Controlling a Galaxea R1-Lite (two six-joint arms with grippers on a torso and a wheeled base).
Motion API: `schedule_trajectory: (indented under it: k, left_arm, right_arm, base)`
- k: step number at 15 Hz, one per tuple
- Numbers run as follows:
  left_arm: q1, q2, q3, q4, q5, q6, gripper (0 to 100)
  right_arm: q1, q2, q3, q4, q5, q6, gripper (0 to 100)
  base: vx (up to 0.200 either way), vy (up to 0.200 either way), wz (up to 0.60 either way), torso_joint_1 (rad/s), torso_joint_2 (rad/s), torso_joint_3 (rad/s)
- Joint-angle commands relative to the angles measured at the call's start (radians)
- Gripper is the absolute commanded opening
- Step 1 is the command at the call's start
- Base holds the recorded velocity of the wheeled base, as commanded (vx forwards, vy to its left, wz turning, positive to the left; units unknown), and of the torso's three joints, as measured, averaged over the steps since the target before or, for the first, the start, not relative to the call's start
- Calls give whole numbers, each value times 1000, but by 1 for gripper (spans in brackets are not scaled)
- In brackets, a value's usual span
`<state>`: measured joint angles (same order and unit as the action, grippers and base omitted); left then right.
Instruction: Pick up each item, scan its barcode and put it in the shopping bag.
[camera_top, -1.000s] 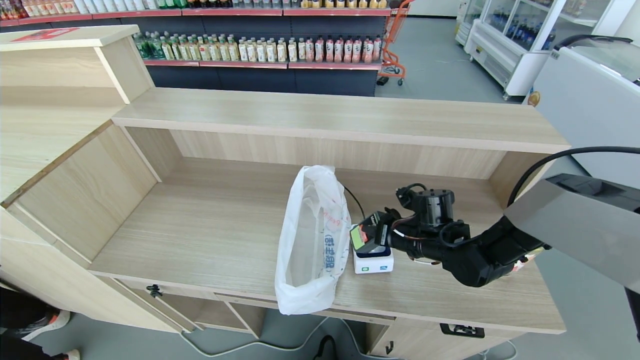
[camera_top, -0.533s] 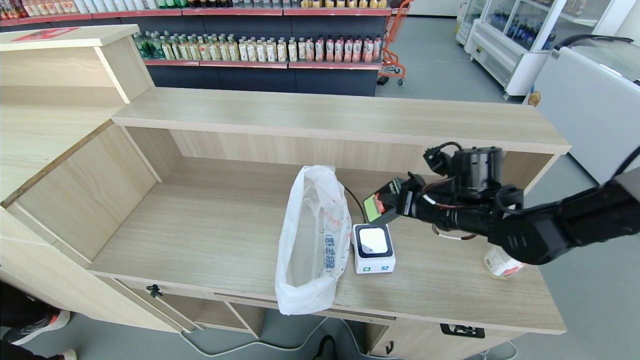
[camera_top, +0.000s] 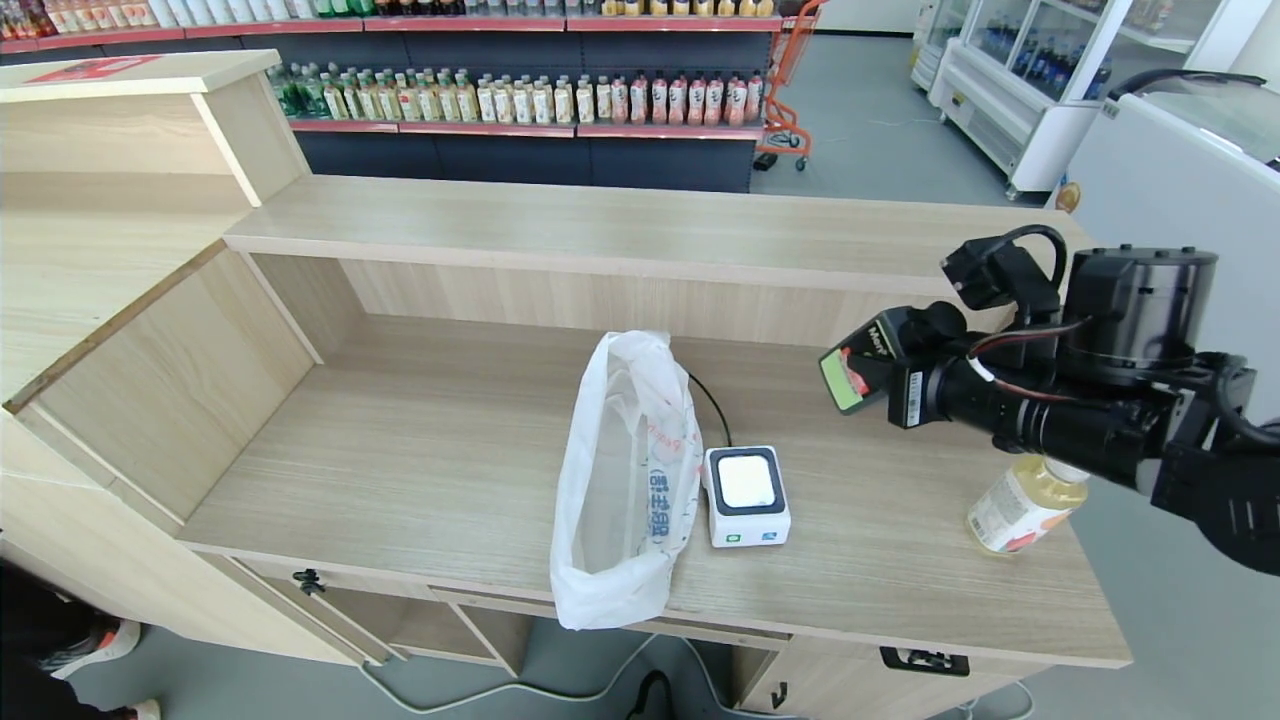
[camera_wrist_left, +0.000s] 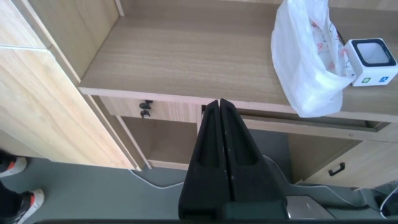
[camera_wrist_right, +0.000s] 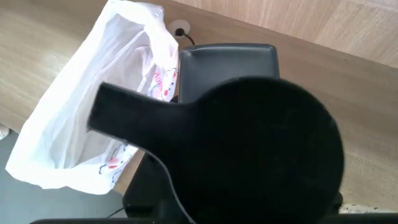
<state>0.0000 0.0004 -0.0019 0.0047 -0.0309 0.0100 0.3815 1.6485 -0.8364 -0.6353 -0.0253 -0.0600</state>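
Observation:
My right gripper is shut on a small green and black box, held in the air above the counter, to the right of and higher than the scanner. The white barcode scanner sits on the counter with its window facing up. Just left of it the white plastic shopping bag lies open. In the right wrist view the dark box hides most of the scene, with the bag beyond it. My left gripper is shut and empty, held up in front of the counter.
A yellowish drink bottle stands upright on the counter near its right end, under my right arm. The wooden counter has a raised back ledge and side walls. The scanner's black cable runs behind the bag.
My right arm has lifted the box off the scanner and carried it up and to the right. The bottle, hidden by the arm before, now shows.

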Motion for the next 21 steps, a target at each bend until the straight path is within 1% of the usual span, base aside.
schedule_trajectory:
  k: [1, 2, 4, 7, 10, 11, 12, 13, 15, 16, 17, 18, 19, 21]
  left_arm:
    - [0, 0, -1, 0, 0, 1, 0]
    - [0, 0, 0, 0, 0, 1, 0]
    - [0, 0, -1, 0, 0, 2, 0]
    - [0, 0, 0, 0, 0, 1, 0]
    - [0, 0, 0, 0, 0, 1, 0]
    - [0, 0, 0, 0, 0, 2, 0]
    - [0, 0, -1, 0, 0, 7, 0]
    - [0, 0, -1, -2, 0, 19, 0]
    - [0, 0, 0, -2, -1, 27, 0]
    - [0, 0, 0, -2, -1, 31, 0]
    - [0, 0, 0, -3, -1, 27, 0]
    - [0, 1, 0, -2, 0, 8, 0]
    - [0, 0, 0, -2, 0, -2, 0]
    - [0, 0, 0, 0, -1, -2, 0]
  right_arm:
    - [7, -73, 30, 0, -2, -1, 0]
    - [4, -90, 43, 0, -7, -1, 0]
    - [0, -136, 108, 0, -61, 3, 0]
    - [0, -187, 178, -1, -102, 11, 0]
    - [0, -211, 186, 2, -140, 51, 0]
    - [0, -214, 183, 2, -139, 55, 0]
    - [2, -211, 184, 2, -136, 55, 0]
    - [5, -205, 188, 2, -133, 58, 0]
    - [8, -191, 186, 2, -128, 83, 0]
    - [31, -177, 183, 2, -128, 91, 0]
    - [37, -164, 184, 0, -127, 97, 0]
    - [39, -144, 184, -1, -125, 104, 0]
    - [39, -130, 184, -1, -123, 108, 0]
    - [53, -58, 184, -10, -120, 111, 0]
  base:
    - [0, 0, 0, 0, 0, 0]
    - [0, 0, 0, 0, 0, 0]
    - [0, 0, 0, 0, 0, 0]
    - [0, 0, 0, 0, 0, 0]
    - [0, 200, 0, -10, -2, 1]
    - [0, 200, 0, 7, 7, 2]
    - [0, 200, 0, 27, 12, -17]
    - [0, 200, 0, 2, 7, -2]
    - [0, 200, 0, -5, 0, 2]
    - [0, 200, 0, 12, 2, 7]
    - [0, 200, 0, 7, 7, -2]
    - [0, 0, 0, 0, 0, 0]
    - [0, 0, 0, 0, 0, 0]
    - [0, 0, 0, 0, 0, 0]
